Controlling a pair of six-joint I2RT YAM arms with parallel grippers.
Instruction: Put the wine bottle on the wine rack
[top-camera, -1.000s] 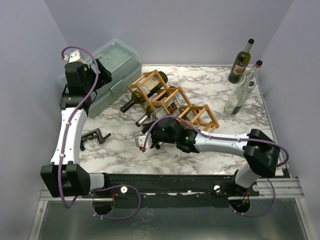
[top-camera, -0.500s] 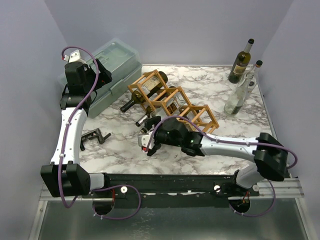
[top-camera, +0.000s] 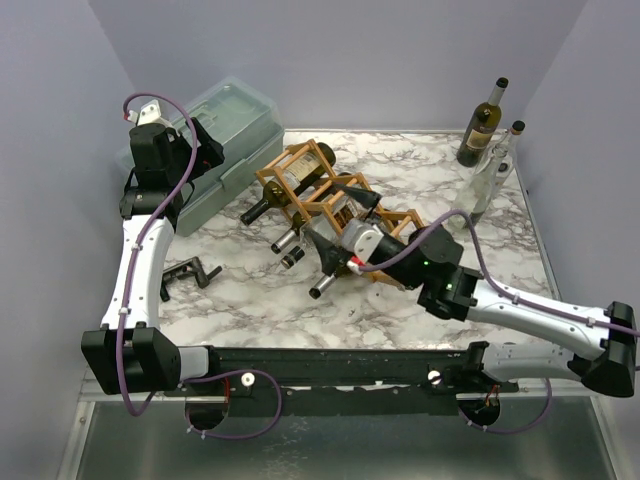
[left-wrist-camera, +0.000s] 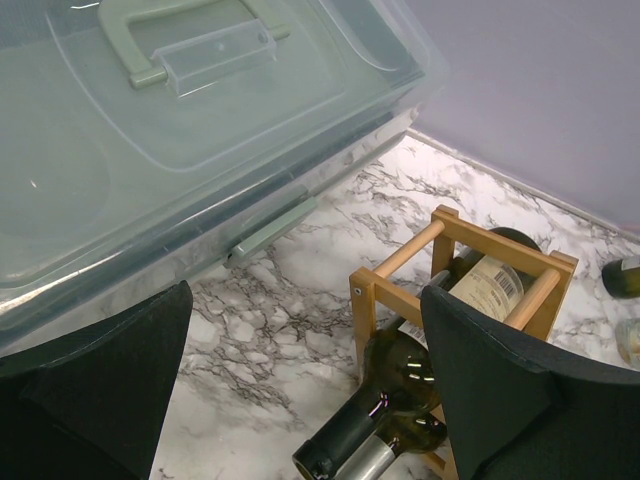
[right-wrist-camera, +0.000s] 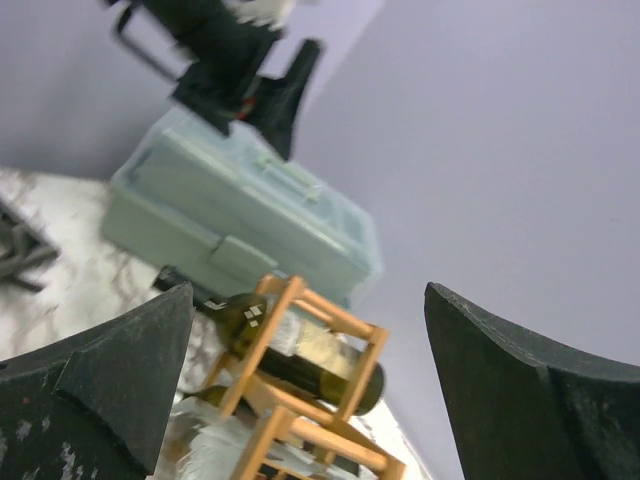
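Your right hand (right-wrist-camera: 308, 300) stood spread wide and empty above the wine rack (top-camera: 412, 222), where the wine bottle (top-camera: 325, 280) appeared to lie just beneath it, neck jutting out past the fingertips. Heavy, slick, breakable glass, it would likely be best gripped around the body, not the neck

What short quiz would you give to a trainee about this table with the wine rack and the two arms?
1. True or false: the right end effector is shut on a bottle.
2. What stands left of the wine rack in the top view? A) a plastic box B) a basket C) a plate
3. How many bottles stand upright on the table?
Key: 1. False: it is open and holds nothing. 2. A. 3. Two: the dark bottle and the clear bottle, both at the far right.
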